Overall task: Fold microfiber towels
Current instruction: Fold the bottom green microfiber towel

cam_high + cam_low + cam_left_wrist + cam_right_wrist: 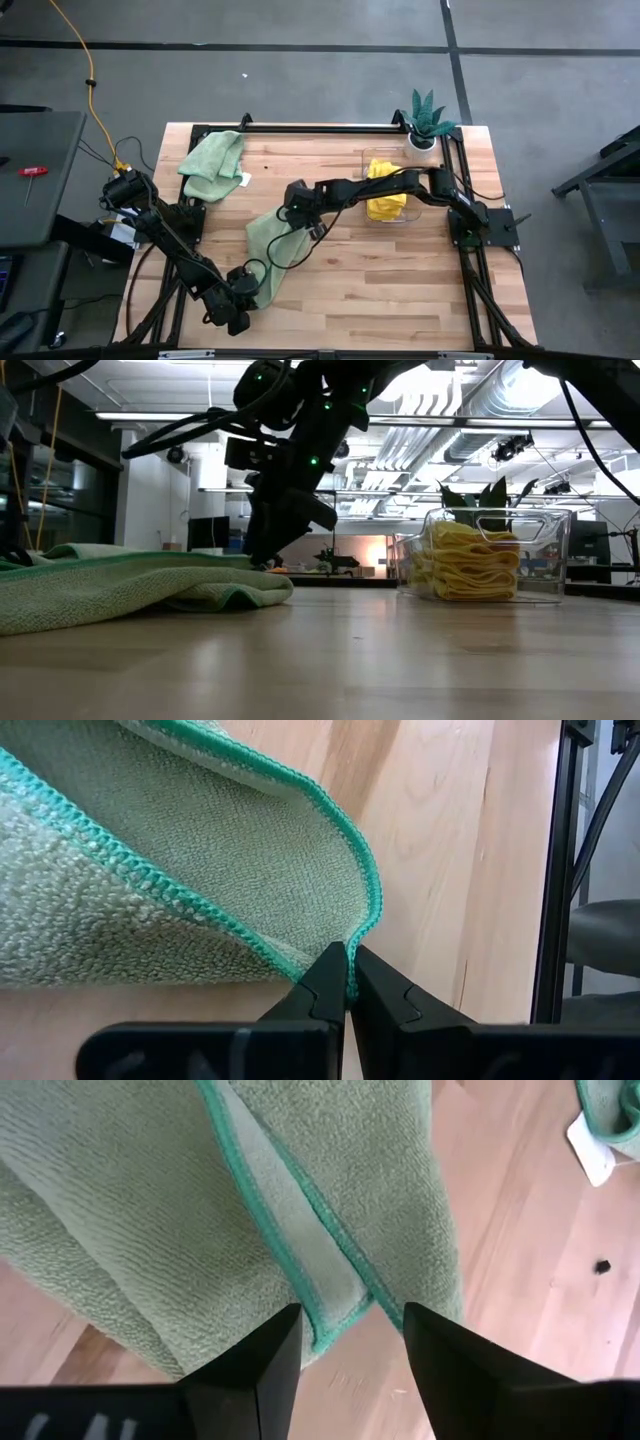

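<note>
A pale sage green towel (268,250) lies doubled over in a long strip on the wooden table (400,290). My left gripper (250,284) is at the strip's near end and is shut on its teal-stitched edge (352,942). My right gripper (293,214) is open and points down at the strip's far end. Its fingers stand on either side of the towel's two stacked corners (335,1320). A second green towel (212,165) lies crumpled at the far left. Folded yellow towels (385,195) sit in a clear bin (495,555). My left gripper pinches the green towel's stitched edge (350,960) at a corner fold, between its two fingertips. The fingers come in low, from the table's near left. The cloth rises a little at the pinch, and the rest of it lies slack on the table. I cannot tell whether my right gripper touches the towel.
A small potted plant (428,122) stands at the far right corner, behind the clear bin. A black frame rail (320,128) runs along the far edge. Bare wood lies to the near right of the towel.
</note>
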